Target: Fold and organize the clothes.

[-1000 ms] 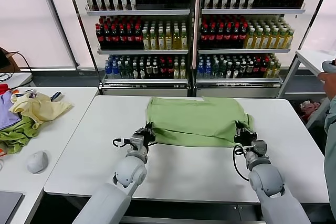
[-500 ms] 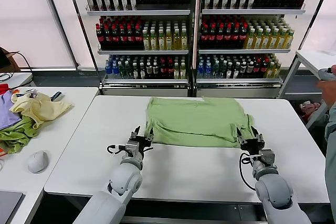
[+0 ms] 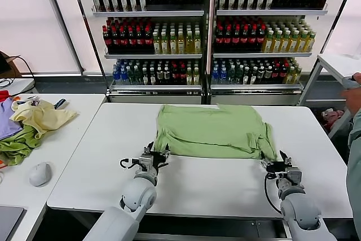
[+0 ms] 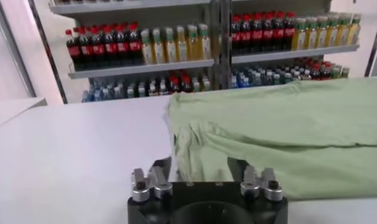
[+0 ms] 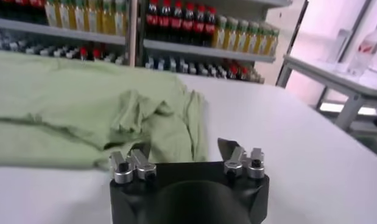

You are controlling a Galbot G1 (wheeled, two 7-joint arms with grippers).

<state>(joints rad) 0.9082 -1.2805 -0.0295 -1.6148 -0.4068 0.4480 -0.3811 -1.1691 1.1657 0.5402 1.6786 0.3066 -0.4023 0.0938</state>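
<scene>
The light green shirt [image 3: 213,130] lies folded flat in the middle of the white table [image 3: 197,179], its near edge doubled over. Its collar, buttons and print are hidden. My left gripper [image 3: 158,151] is open and empty, just off the shirt's near left corner. My right gripper [image 3: 284,159] is open and empty, just off the near right corner. In the left wrist view the shirt [image 4: 279,131] lies just beyond the open left gripper [image 4: 200,165]. In the right wrist view the shirt [image 5: 84,112] and its bunched sleeve lie beyond the open right gripper [image 5: 183,148].
A side table on the left holds a pale yellow garment [image 3: 42,115], darker green [image 3: 17,145] and purple [image 3: 7,119] garments and a grey mouse [image 3: 40,173]. Bottle shelves [image 3: 208,32] stand behind. A person's arm [image 3: 354,134] is at the right edge.
Both grippers have let go of the shirt's near edge and drawn back toward me; the edge now lies flat on the table.
</scene>
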